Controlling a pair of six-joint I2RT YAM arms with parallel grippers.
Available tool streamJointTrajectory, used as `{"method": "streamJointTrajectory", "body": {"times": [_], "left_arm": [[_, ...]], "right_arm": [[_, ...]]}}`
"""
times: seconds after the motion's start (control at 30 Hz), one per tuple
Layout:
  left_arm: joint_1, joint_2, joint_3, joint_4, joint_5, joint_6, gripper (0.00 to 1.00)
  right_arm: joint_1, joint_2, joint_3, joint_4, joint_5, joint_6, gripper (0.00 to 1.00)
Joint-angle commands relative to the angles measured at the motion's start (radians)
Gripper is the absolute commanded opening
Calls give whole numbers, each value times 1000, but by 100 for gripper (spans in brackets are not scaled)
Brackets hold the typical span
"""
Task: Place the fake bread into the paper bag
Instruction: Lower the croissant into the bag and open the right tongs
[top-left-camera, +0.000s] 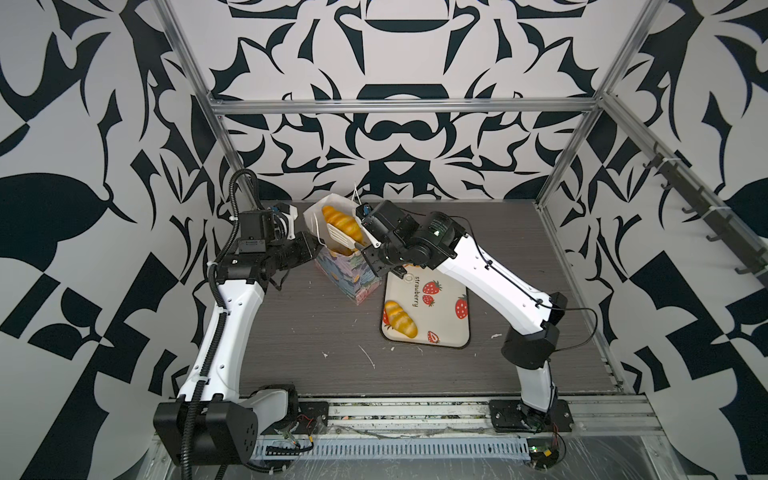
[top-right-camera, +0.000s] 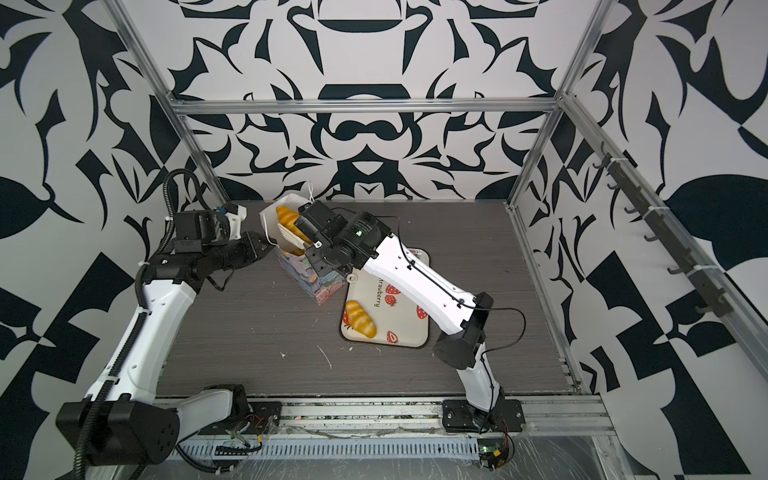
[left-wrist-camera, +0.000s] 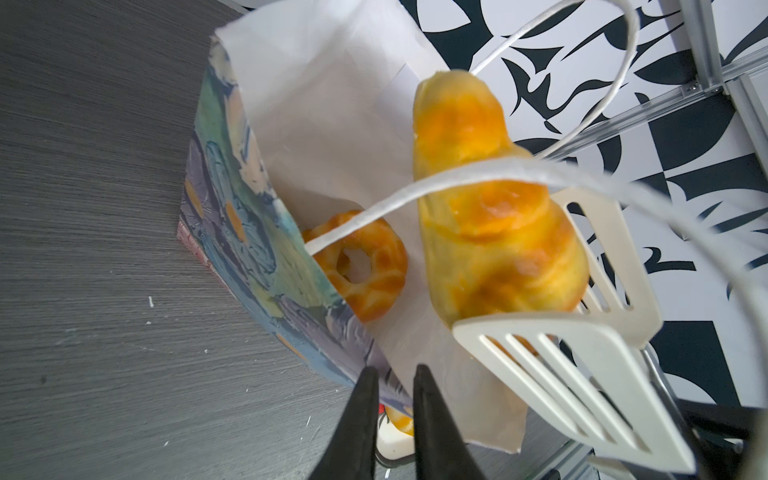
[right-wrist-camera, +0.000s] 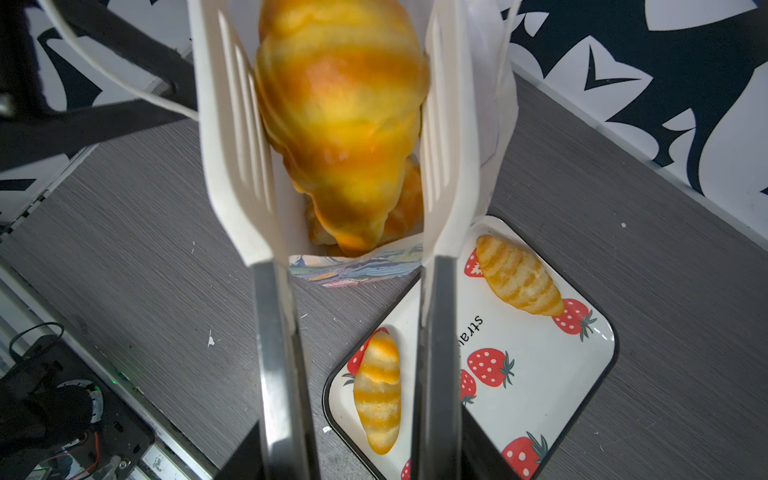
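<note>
The paper bag (top-left-camera: 349, 278) (top-right-camera: 320, 286) stands upright at the back of the table, mouth open. My left gripper (top-left-camera: 316, 247) (left-wrist-camera: 395, 372) is nearly shut beside its rim. My right gripper (top-left-camera: 368, 249) holds white slotted tongs (top-left-camera: 338, 239) (right-wrist-camera: 232, 145), whose blades flank a croissant of fake bread (top-left-camera: 340, 222) (left-wrist-camera: 478, 216) (right-wrist-camera: 340, 116) in the bag's mouth. A ring doughnut (left-wrist-camera: 365, 270) and other pieces (right-wrist-camera: 409, 208) lie inside the bag. Two more croissants (right-wrist-camera: 378, 390) (right-wrist-camera: 519, 274) lie on the strawberry tray; a top view shows one of them (top-left-camera: 400, 319).
The cream strawberry tray (top-left-camera: 449, 332) (right-wrist-camera: 540, 374) lies just right of the bag, partly under my right arm. A white cord handle (left-wrist-camera: 415, 195) loops across the bag's mouth. Patterned walls and a metal frame close in the table's back and sides.
</note>
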Motion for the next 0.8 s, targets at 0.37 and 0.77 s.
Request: {"method": "streamJointTrajectory", "body": {"times": [0.37, 0.77], "left_arm": [[-3, -24, -18, -21, 0, 10, 20], [-2, -24, -16, -22, 0, 8, 20]], "right_arm": [[5, -59, 23, 38, 50, -13, 58], [1, -56, 42, 34, 60, -21, 59]]}}
